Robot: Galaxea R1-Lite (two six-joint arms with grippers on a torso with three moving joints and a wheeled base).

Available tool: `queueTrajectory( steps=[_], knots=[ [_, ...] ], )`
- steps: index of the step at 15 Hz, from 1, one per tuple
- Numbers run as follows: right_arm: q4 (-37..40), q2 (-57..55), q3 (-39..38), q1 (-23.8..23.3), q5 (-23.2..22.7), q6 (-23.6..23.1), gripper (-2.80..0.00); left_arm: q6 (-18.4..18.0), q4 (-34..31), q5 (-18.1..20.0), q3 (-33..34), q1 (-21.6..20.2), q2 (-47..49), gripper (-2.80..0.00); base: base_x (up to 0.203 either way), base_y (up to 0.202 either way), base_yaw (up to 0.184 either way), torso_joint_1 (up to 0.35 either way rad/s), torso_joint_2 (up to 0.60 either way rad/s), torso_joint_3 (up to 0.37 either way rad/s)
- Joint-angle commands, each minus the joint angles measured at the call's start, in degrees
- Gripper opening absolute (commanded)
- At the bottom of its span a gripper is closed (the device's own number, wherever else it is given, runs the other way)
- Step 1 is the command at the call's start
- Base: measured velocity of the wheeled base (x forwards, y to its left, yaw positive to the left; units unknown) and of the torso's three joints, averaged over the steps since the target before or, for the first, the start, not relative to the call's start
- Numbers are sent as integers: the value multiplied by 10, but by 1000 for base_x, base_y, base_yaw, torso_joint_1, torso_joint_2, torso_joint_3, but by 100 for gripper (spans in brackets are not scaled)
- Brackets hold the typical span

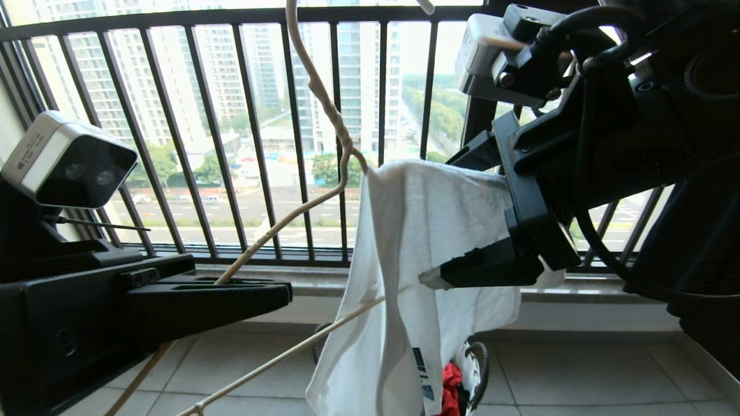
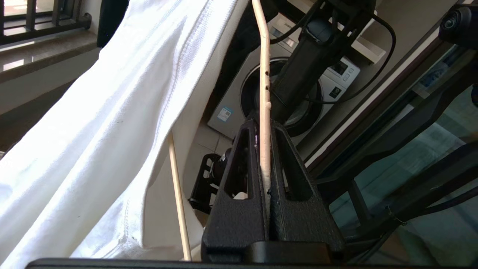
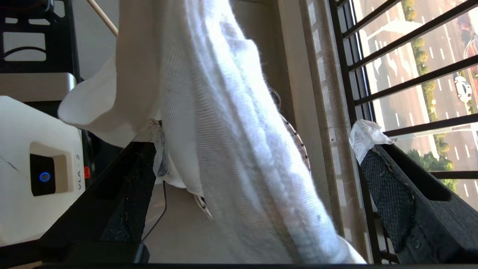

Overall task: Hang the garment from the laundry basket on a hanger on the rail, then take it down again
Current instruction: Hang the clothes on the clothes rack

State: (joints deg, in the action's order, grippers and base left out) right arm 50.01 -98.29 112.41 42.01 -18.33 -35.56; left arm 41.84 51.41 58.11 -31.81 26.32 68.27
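Left tool [image 2: 266, 157] pinching hanger [image 2: 264, 86], right tool [image 3: 257, 179] spread around white garment [image 1: 416, 231], robot body [image 3: 22, 168] lettered "VLA - 2".

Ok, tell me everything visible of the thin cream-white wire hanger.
The thin cream-white wire hanger has a long hook rising out of view and a twisted neck. One sloping arm is clamped in the shut left gripper; the white T-shirt drapes over the other shoulder. Its lower bar runs diagonally under the cloth.

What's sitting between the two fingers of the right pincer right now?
The white T-shirt hangs in the gap of the open right pincer, neither finger closed on it; the right wrist view shows this best.
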Motion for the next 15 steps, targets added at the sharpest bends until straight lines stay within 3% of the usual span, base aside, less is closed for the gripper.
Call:
queueTrajectory(
  steps=[1, 6, 7, 15],
  knots=[
    [4, 2, 1, 4, -3, -2, 0, 3, 3, 12, 1, 0, 0, -280, 0, 0, 0, 0, 0, 0],
    [11, 1, 0, 11, -18, -1, 0, 3, 4, 11, 0, -1, -1, -280, 0, 0, 0, 0, 0, 0],
    [12, 2, 0, 13, -21, 1, -280, 2, 4, 11, 0, -2, 0, -280, 0, 0, 0, 0, 0, 0],
    [18, 6, 0, 18, -21, 4, -280, -17, 5, 8, -1, -18, 7, -280, 0, 0, 0, 0, 0, 0]
  ],
)
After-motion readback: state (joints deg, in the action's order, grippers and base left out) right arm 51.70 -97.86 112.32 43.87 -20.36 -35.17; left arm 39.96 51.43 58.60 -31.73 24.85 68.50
